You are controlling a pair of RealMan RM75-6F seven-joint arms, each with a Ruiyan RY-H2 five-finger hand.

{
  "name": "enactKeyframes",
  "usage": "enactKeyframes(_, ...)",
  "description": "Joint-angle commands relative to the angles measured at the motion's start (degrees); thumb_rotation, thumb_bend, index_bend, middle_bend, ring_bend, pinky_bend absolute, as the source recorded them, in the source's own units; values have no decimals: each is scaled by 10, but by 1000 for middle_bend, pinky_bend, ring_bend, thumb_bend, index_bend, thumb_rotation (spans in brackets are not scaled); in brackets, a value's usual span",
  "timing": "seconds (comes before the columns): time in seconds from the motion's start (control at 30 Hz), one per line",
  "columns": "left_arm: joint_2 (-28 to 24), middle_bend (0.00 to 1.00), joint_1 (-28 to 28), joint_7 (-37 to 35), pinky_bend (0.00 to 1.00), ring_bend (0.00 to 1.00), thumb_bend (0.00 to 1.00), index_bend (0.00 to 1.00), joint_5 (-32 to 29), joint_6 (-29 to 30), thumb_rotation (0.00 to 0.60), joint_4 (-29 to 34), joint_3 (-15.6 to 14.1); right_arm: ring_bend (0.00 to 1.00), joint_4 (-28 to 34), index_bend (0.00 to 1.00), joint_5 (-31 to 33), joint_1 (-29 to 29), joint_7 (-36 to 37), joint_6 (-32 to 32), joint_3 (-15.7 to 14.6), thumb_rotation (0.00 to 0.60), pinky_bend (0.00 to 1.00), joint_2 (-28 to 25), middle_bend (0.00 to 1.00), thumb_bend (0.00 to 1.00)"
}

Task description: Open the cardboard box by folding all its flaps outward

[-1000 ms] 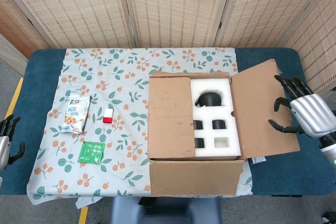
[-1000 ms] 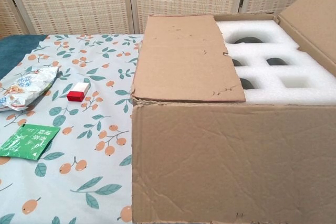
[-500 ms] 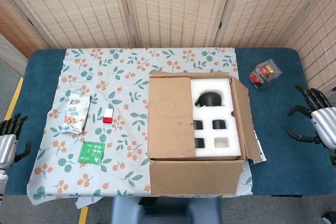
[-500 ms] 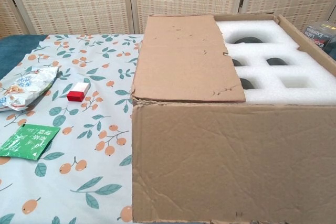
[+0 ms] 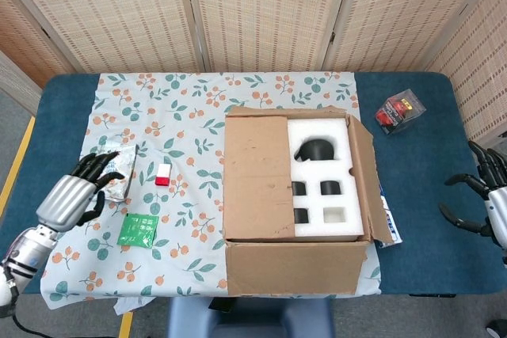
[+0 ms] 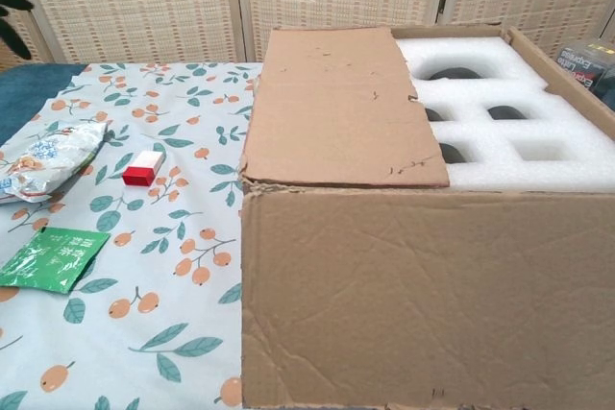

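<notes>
The cardboard box (image 5: 297,267) stands on the right half of the tablecloth. Its left flap (image 5: 255,176) lies flat over the left half of the opening. The right flap (image 5: 374,184) slants down outside the right wall, and the front flap hangs down the front. White foam (image 5: 337,195) with dark items in its pockets shows inside. My left hand (image 5: 79,195) hovers over the cloth's left side by the snack bag, fingers apart and empty, well away from the box. My right hand (image 5: 491,210) is at the far right edge, fingers spread, holding nothing. The chest view shows the left flap (image 6: 336,108), the foam (image 6: 500,146) and dark left-hand fingertips (image 6: 12,36).
A snack bag (image 5: 117,165), a small red and white box (image 5: 162,174) and a green packet (image 5: 139,229) lie left of the box. A red and black item in a clear case (image 5: 398,111) sits at the back right. A paper slip (image 5: 390,227) pokes out under the right flap.
The right flap, spread wide under my right hand a second ago, now slants down beside the box. The right hand has drawn back to the right. The left hand has risen and moved in over the cloth.
</notes>
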State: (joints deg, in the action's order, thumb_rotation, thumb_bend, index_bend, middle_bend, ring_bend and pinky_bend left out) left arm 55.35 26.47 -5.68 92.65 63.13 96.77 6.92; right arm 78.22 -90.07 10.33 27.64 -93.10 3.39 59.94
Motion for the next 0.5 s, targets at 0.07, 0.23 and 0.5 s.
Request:
enactKeyframes(0.07, -17, 30, 64, 64, 0, 0, 937, 350, -14, -70, 600, 61, 28, 0, -9, 421, -2, -10, 39, -14, 8, 449, 0, -9, 0, 355)
enactKeyframes(0.23, 5, 20, 142, 130, 0, 0, 958, 375, -70, -149, 600, 83, 68, 0, -27, 421, 2, -11, 97, -8, 13, 448, 0, -18, 0, 356)
enactKeyframes(0.5, 80, 0, 266, 185, 0, 0, 1000, 454, -191, -250, 600, 41, 115, 0, -42, 421, 26, -13, 113, 13, 27, 453, 0, -17, 0, 355)
